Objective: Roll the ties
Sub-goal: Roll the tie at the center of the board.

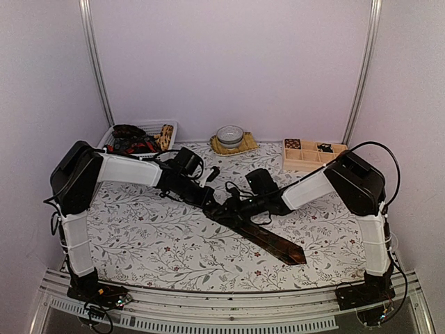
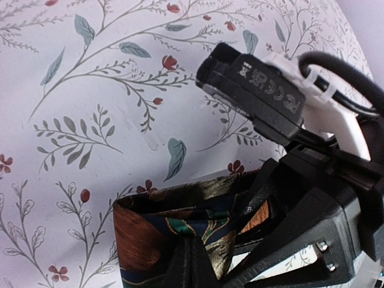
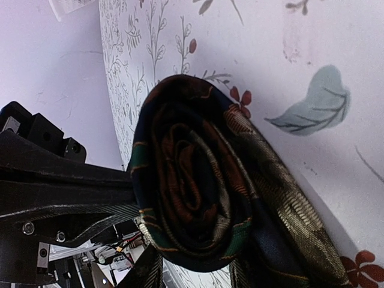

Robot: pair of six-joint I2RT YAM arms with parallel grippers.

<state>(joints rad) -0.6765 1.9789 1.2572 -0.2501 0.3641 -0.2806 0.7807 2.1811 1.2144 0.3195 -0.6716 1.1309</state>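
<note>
Both clamp the tie (image 1: 271, 242): left gripper (image 1: 213, 202) pinches its fabric, right gripper (image 1: 227, 209) just beside grasps its rolled end

Both white-and-black arms reach inward, elbows out, wrists nearly touching. The left black two-finger gripper (image 1: 211, 200) is clamped closed; the right black two-finger gripper (image 1: 233, 207) has its jaws hidden.

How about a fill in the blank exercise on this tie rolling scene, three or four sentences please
1. The patterned tie is partly ____ at one end, while its pointed tip lies flat.
2. The left gripper is ____ on that tie's fabric.
3. Spare ties lie in a basket at the back ____ corner.
4. The wooden box at the back right is split into ____.

Missing words: rolled; shut; left; compartments.
</note>
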